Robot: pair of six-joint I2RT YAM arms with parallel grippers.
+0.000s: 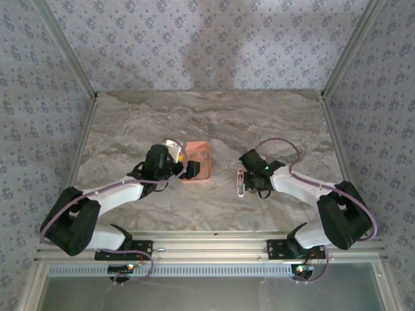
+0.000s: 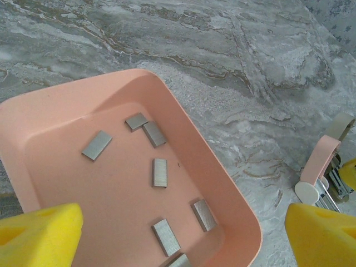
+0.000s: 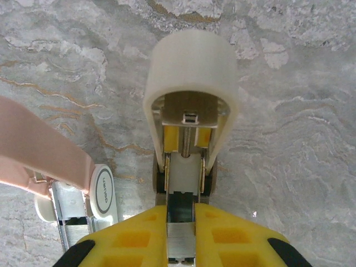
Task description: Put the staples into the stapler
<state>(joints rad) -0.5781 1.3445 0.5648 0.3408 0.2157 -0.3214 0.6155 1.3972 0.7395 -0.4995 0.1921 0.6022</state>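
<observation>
Several small grey staples (image 2: 159, 172) lie scattered inside the salmon-orange tray (image 2: 67, 92). My left gripper (image 2: 183, 233) hangs open over the tray's near corner, with nothing between its yellow fingertips (image 2: 44, 231). In the top view it (image 1: 185, 162) sits at the tray's (image 1: 202, 148) left side. The stapler (image 3: 189, 67) stands hinged open, its white half tipped away and the metal channel (image 3: 181, 245) exposed. My right gripper (image 3: 181, 228) is shut on that channel. A second, pink stapler with a white round end (image 3: 103, 189) lies close on its left. The stapler (image 1: 240, 180) rests right of the tray.
Grey marbled tabletop (image 1: 214, 116) stretches behind both arms, fenced by patterned walls and metal rails (image 1: 337, 65). About a hand's width of bare table separates the tray from the stapler (image 2: 321, 161).
</observation>
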